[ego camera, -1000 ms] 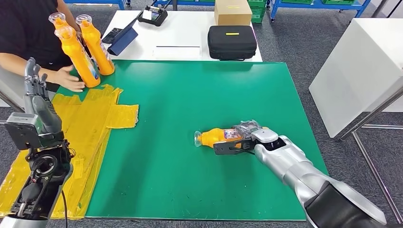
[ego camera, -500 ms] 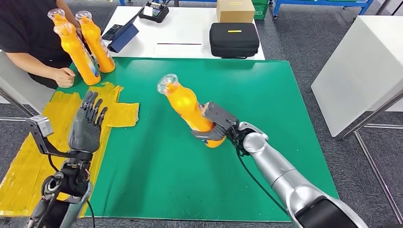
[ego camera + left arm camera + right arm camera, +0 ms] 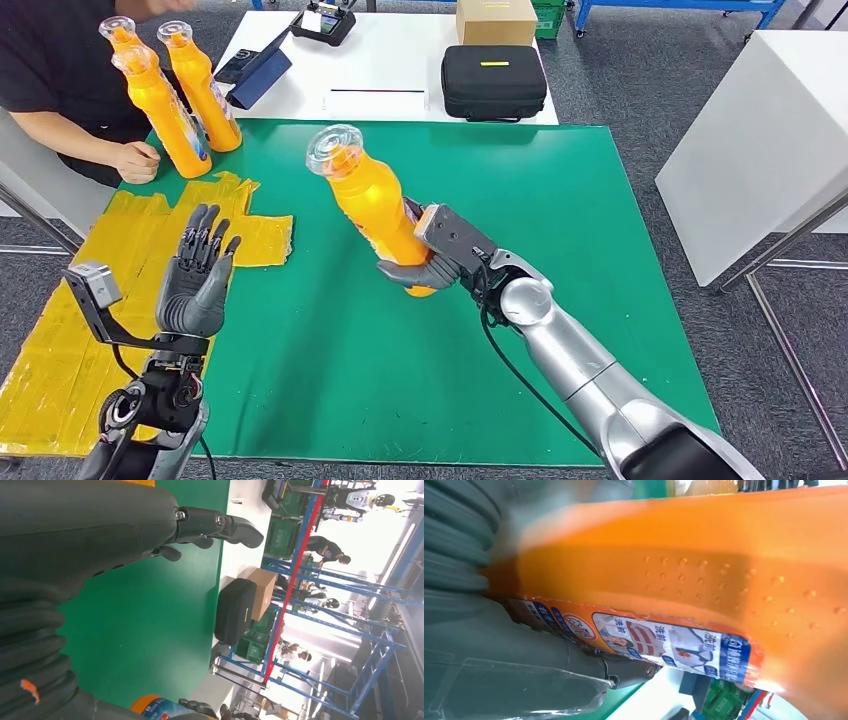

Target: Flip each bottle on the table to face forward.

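Bottle [image 3: 378,212]: gripped by the right hand [image 3: 448,255], lifted tilted above the green table [image 3: 560,200].
Left hand [image 3: 196,275]: spread, holding nothing.
Progress: three bottles [image 3: 165,90] stood upright at the far corner; this one not yet set down.

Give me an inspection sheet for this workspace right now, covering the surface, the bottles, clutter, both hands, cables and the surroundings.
Surface: green mat on the table; crumpled yellow sheet along its left side.
Job's things: orange bottle lifted off the mat, tilted, clear cap uppermost; three orange bottles upright at the far left corner.
Clutter: nothing seen on the mat.
Hands: right hand grips the lifted bottle's lower body; left hand raised, fingers spread, holding nothing.
Cables: black cable along the right forearm.
Surroundings: white table behind with black case, cardboard box, tablet; a person's forearm beside the standing bottles.
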Controlling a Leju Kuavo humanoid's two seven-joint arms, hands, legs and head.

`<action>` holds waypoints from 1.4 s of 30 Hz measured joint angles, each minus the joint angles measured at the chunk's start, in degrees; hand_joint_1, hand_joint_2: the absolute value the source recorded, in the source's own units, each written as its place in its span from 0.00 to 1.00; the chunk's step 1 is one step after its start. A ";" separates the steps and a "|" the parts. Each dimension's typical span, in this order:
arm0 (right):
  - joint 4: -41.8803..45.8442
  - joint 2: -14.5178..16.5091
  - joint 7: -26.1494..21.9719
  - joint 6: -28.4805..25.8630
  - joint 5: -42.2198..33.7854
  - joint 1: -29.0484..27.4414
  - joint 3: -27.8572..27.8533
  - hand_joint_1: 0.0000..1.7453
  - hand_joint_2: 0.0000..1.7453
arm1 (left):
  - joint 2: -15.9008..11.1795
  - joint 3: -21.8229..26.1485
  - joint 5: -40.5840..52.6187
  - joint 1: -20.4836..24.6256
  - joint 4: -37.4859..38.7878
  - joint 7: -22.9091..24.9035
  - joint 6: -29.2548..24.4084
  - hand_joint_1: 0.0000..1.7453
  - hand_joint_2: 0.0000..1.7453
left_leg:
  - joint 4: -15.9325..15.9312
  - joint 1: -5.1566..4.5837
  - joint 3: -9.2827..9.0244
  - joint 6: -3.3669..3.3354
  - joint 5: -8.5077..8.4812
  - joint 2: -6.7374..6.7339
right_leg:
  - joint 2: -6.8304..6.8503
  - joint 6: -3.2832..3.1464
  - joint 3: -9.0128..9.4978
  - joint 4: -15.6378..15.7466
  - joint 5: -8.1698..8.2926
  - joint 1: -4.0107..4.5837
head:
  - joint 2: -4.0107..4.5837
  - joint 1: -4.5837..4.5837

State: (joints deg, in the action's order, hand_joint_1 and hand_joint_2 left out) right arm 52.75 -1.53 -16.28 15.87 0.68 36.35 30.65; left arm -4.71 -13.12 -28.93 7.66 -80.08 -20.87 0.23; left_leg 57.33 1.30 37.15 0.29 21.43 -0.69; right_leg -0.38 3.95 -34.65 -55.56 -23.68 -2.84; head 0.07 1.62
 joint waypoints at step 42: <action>-14.44 19.69 15.60 -19.65 20.14 5.88 20.14 1.00 1.00 | 7.68 -4.98 3.20 5.08 -3.84 1.98 -6.56 0.00 1.00 | 0.00 0.04 0.22 0.04 -0.09 -0.05 | -0.03 -0.02 -0.32 0.00 0.02 0.01 | 0.00 0.01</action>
State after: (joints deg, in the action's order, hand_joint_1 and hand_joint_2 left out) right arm 38.31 18.16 -0.68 -3.78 20.81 42.22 50.79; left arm 2.97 -18.10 -25.73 12.74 -83.93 -18.88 -6.33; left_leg 57.33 1.34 37.37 0.33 21.34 -0.74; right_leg -0.42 3.93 -34.97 -55.56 -23.66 -2.83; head 0.07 1.63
